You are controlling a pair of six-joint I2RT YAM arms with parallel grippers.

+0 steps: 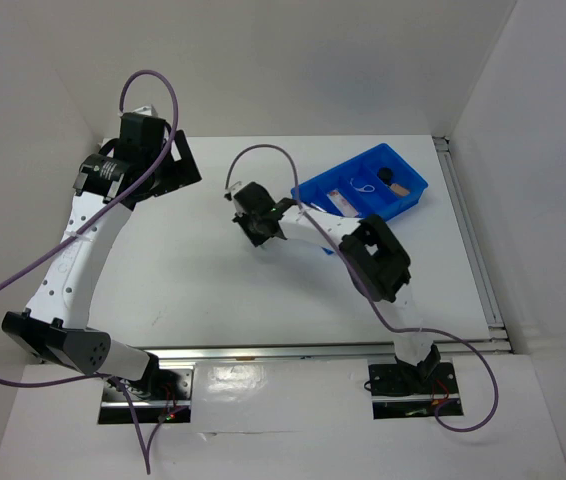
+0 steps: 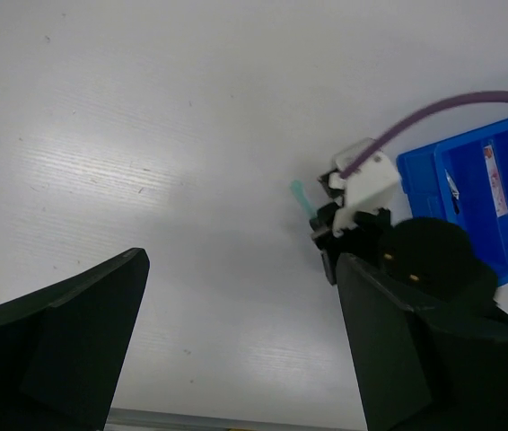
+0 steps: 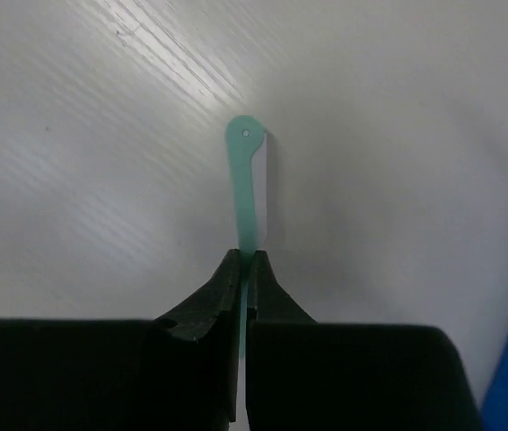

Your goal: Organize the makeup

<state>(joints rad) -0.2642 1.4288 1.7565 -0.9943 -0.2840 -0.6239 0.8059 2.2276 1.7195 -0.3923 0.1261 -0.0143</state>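
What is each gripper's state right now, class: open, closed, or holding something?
Left gripper: open, holding nothing.
Right gripper: closed on the mint-green stick.

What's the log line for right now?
left gripper: open, empty | right gripper: shut on mint-green flat plastic stick | stick: outside blue plastic bin, over white table
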